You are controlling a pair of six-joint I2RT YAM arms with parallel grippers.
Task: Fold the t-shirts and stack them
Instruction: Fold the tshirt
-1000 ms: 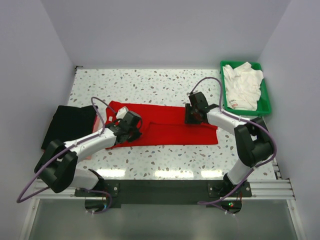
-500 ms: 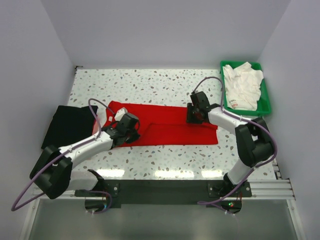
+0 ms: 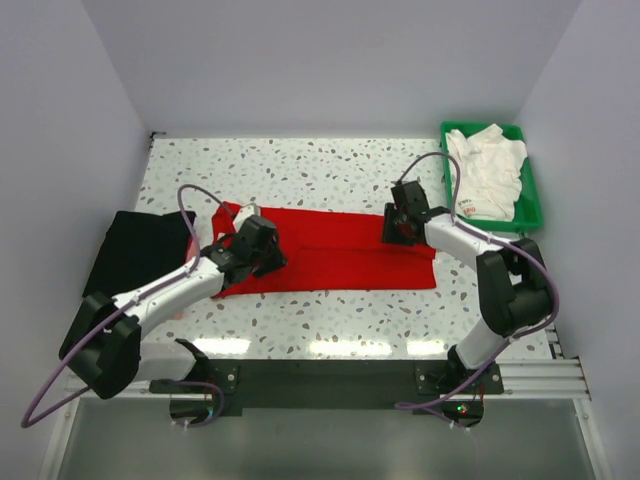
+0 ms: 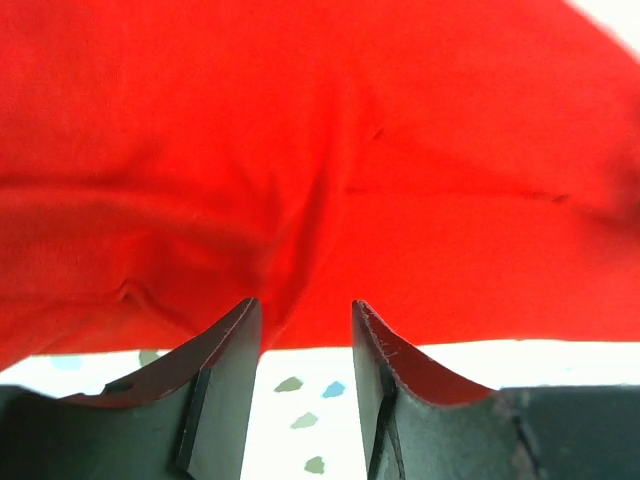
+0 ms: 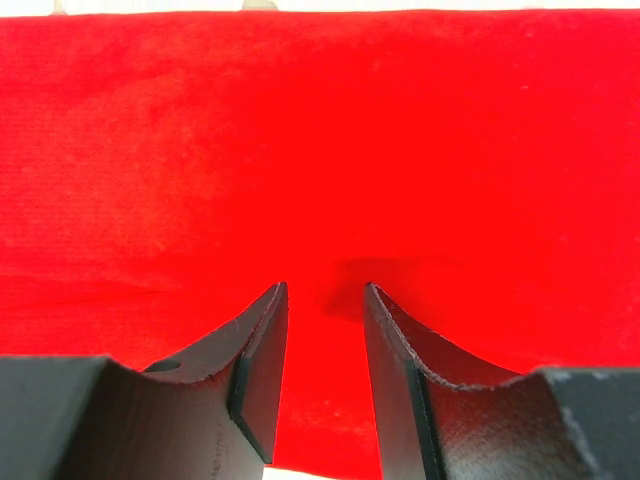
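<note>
A bright red t-shirt (image 3: 340, 250) lies folded into a long strip across the middle of the table. My left gripper (image 3: 255, 246) hovers at the strip's left end, open. In the left wrist view its gripper (image 4: 305, 305) has only speckled table between the fingers, and the red cloth (image 4: 320, 150) begins just past the tips. My right gripper (image 3: 402, 224) is over the strip's right end, open. The right wrist view shows that gripper (image 5: 325, 290) just above flat red cloth (image 5: 320, 130), gripping nothing. A black t-shirt (image 3: 140, 250) lies at the left. White t-shirts (image 3: 485, 170) are piled in the tray.
The green plastic tray (image 3: 497, 226) stands at the back right corner. The speckled table (image 3: 300, 170) shows bare behind the red strip and along the near edge. Purple cables loop over both arms. Grey walls close in the sides and the back.
My left gripper has opened and let go of the red shirt, shifting slightly toward the far side. My right gripper has drifted a little to the right over the cloth.
</note>
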